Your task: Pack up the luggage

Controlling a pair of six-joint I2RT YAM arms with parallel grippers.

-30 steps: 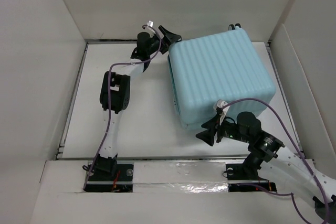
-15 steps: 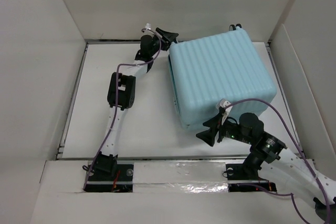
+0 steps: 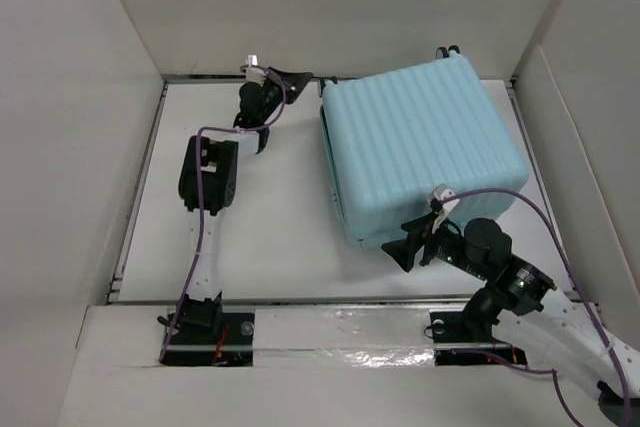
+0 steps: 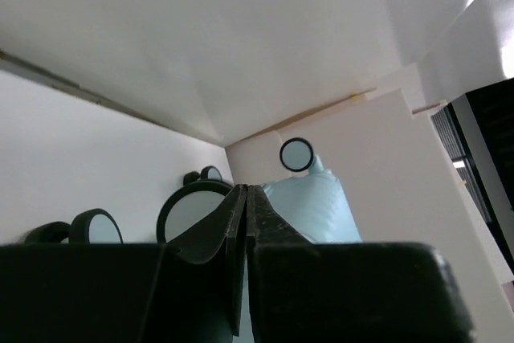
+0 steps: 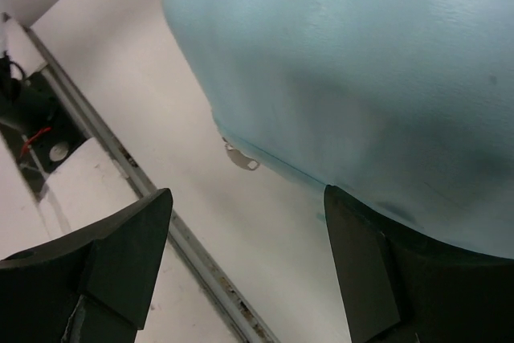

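Note:
The luggage [image 3: 420, 152] is a pale aqua ribbed suitcase lying shut on the white table at the back right. My left gripper [image 3: 297, 77] is shut with nothing in it, a little left of the case's far left corner. In the left wrist view its fingertips [image 4: 246, 189] meet, with the luggage [image 4: 317, 206] and its black-and-white wheels [image 4: 296, 153] beyond. My right gripper [image 3: 412, 245] stands open at the case's near edge. In the right wrist view the luggage [image 5: 361, 62] fills the top, and a zipper pull [image 5: 241, 158] hangs from its seam above the open right gripper [image 5: 249, 194].
White walls [image 3: 60, 147] enclose the table on the left, back and right. A metal rail [image 5: 201, 255] runs along the table's front edge below the right gripper. Purple cables [image 3: 205, 157] trail along both arms.
The left gripper has gone from open to shut and swung left, away from the case's corner. The right gripper has opened wider and shifted slightly right along the near edge.

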